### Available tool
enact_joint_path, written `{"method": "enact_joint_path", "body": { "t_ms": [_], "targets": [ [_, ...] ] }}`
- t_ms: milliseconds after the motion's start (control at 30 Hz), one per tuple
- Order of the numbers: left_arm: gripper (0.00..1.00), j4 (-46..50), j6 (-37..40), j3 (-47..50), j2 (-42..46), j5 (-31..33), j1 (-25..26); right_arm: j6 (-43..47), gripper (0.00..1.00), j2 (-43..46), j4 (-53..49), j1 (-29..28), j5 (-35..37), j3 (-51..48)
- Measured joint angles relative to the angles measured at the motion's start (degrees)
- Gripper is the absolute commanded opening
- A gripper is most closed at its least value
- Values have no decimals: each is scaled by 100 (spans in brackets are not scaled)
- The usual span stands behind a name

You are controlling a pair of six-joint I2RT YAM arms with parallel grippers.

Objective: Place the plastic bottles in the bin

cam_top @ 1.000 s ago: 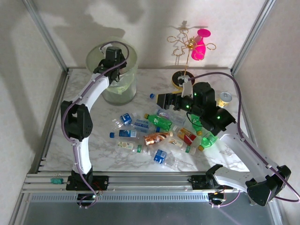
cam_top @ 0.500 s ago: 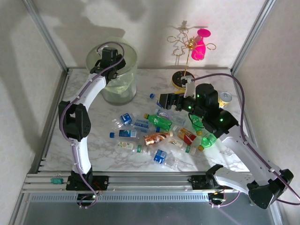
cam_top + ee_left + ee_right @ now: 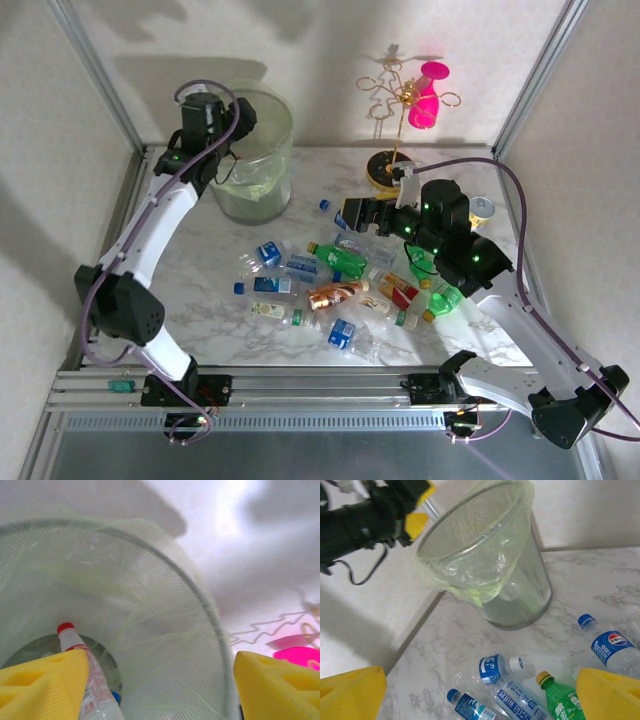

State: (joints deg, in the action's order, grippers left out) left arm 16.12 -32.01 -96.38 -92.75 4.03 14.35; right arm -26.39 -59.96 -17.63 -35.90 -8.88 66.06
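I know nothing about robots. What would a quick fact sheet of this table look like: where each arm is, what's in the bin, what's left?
Left tool: open, empty, above the mouth of the bin
Right tool: open, empty, above the table, facing the bin
In bin: at least one red-capped bottle
On table: a pile of bottles, clear, green and brown
Other things: pink cup hung on a gold stand; a can at the right
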Motion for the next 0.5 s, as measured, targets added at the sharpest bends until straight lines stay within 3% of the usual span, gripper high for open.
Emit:
{"method": "enact_joint_path", "body": {
  "t_ms": [133,500],
  "targets": [
    [76,-76,2,494,758,-24,245,-4,97,-9,-107,0,109,0],
    [76,70,334,2111,2542,-732,1674,-37,96,-667,-1080,2,951,-68]
  ]
}}
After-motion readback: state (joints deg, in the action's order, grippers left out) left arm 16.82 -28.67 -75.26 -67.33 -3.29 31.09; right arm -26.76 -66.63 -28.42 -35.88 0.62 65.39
